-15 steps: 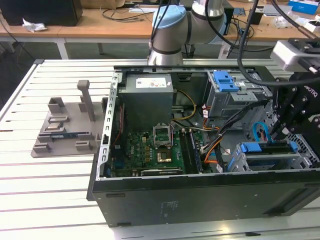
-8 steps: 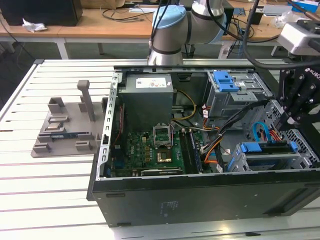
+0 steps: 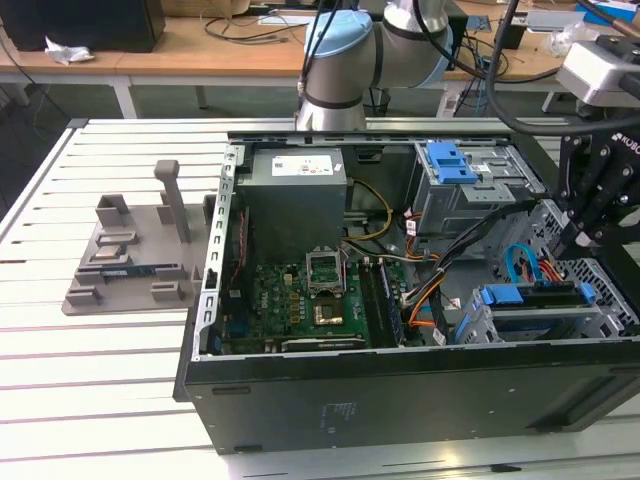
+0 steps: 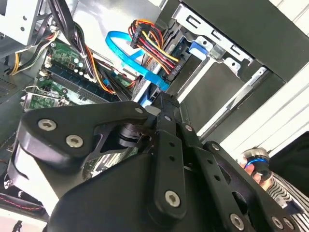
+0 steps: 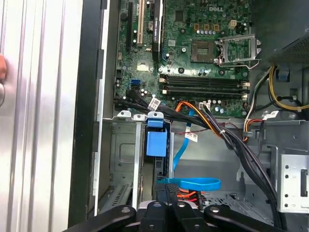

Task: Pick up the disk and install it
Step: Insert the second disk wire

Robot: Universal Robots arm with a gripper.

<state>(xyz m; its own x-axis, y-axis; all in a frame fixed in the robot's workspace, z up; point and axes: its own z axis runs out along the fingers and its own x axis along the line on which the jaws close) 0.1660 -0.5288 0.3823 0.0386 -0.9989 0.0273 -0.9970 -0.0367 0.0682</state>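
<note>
disk [image 3: 535,300] with blue side rails seated edge-up in the lower drive cage of the open computer case [image 3: 400,390] on the slatted bench [image 3: 100,370], black end effector [image 3: 590,215] just above it, fingers together

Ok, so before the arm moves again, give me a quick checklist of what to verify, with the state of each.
1. Disk located: ok. The disk lies in the lower drive cage.
2. Gripper near it: ok. The gripper hangs over that cage's far end.
3. Cables clear: not ok. The blue cable loops right by the gripper.
4. Disk fully seated: cannot tell.
5. People clear: not ok. A hand is beside the case.
</note>
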